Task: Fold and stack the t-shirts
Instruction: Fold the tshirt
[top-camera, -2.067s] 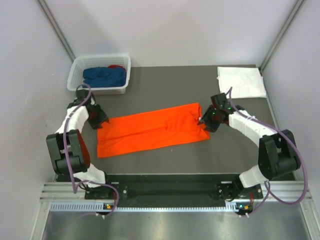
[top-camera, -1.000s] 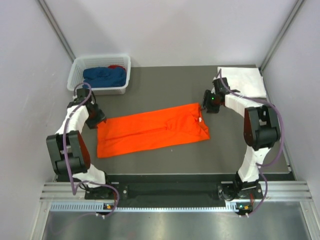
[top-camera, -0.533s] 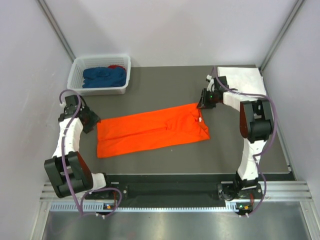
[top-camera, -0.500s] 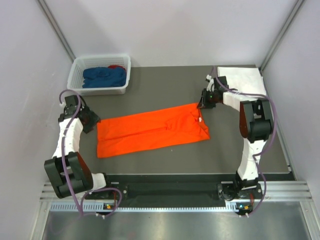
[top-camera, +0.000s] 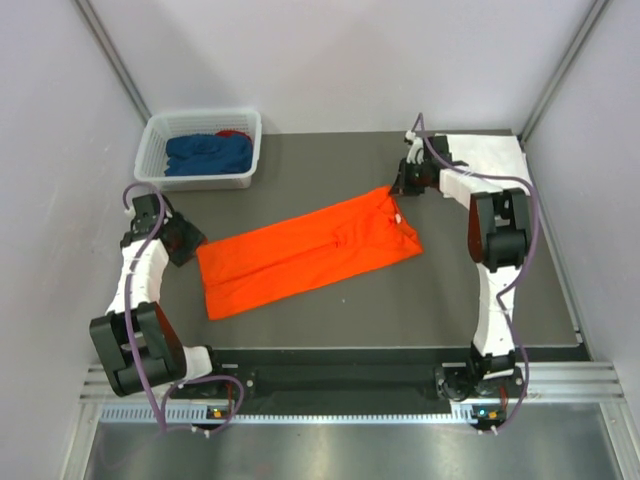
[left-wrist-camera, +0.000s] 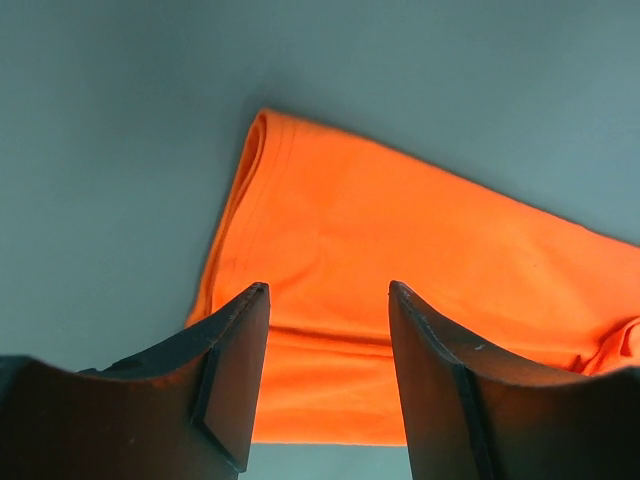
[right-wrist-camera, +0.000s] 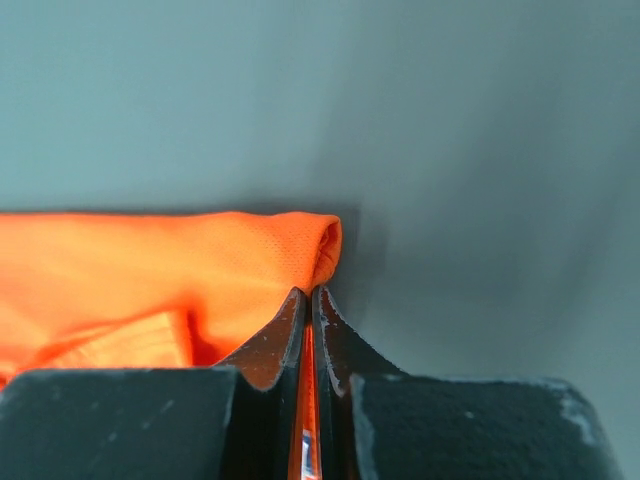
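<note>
Top external view is showing the orange t-shirt (top-camera: 310, 250) lying mid-way across the table (top-camera: 330, 170) as a long narrow band, slanting from near left to far right. The lengthwise folding is judged done and the crosswise folding is not yet done. At its left end the left gripper (top-camera: 188, 242) is hovering with fingers spread, holding nothing. At the band's far right corner the right gripper (top-camera: 398, 187) is pinching the shirt's edge, fingers pressed together on it. Farther back, a folded white t-shirt (top-camera: 485, 160) is lying at far right, apparently starting the stack. The basket (top-camera: 205, 182) at far left is holding blue garments (top-camera: 210, 152), apparently awaiting folding.
</note>
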